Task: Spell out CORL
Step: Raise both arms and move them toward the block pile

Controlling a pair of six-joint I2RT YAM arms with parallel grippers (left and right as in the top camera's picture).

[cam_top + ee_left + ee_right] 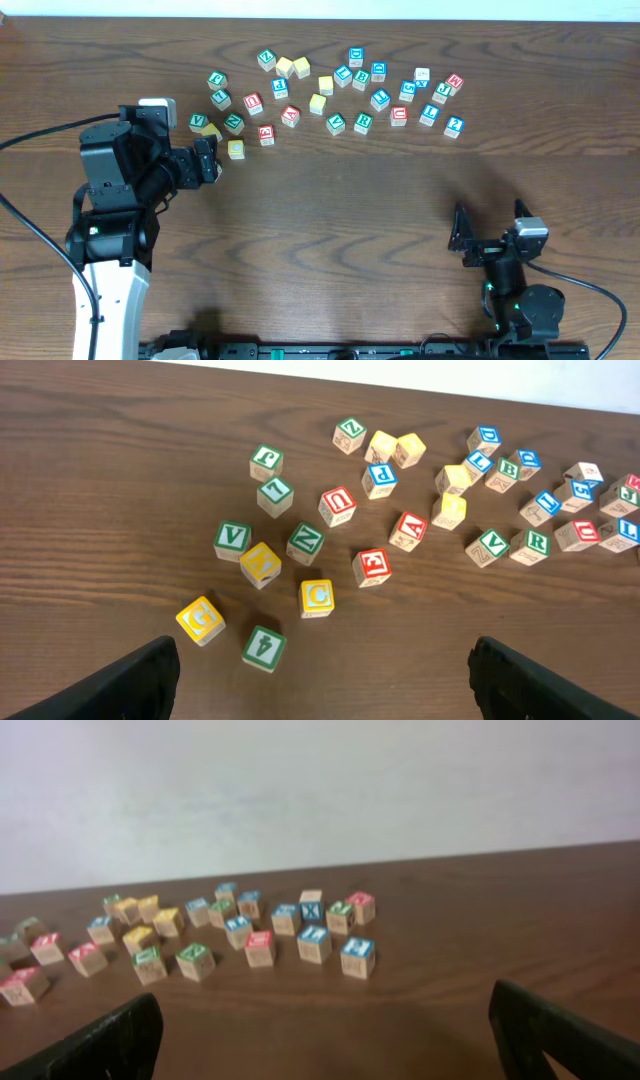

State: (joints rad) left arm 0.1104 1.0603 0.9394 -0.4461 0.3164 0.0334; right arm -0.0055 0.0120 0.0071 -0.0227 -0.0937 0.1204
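Note:
Letter cubes lie scattered across the far half of the table. A yellow C cube (317,597) (236,149) sits near my left gripper (330,695) (212,160), which is open and holds nothing. Further right are the green R cube (530,544) (363,122) and a blue L cube (478,463) (343,75). Plain yellow cubes (450,511) stand mid-cluster; I cannot read an O on any of them. My right gripper (490,225) (325,1045) is open near the front right, well short of the cubes.
A yellow G cube (200,620) and a green-lettered cube (264,648) lie right in front of my left fingers. Red-lettered cubes (373,566) and other green and blue ones are mixed through the cluster. Bare wood table (360,220) spans the middle and front.

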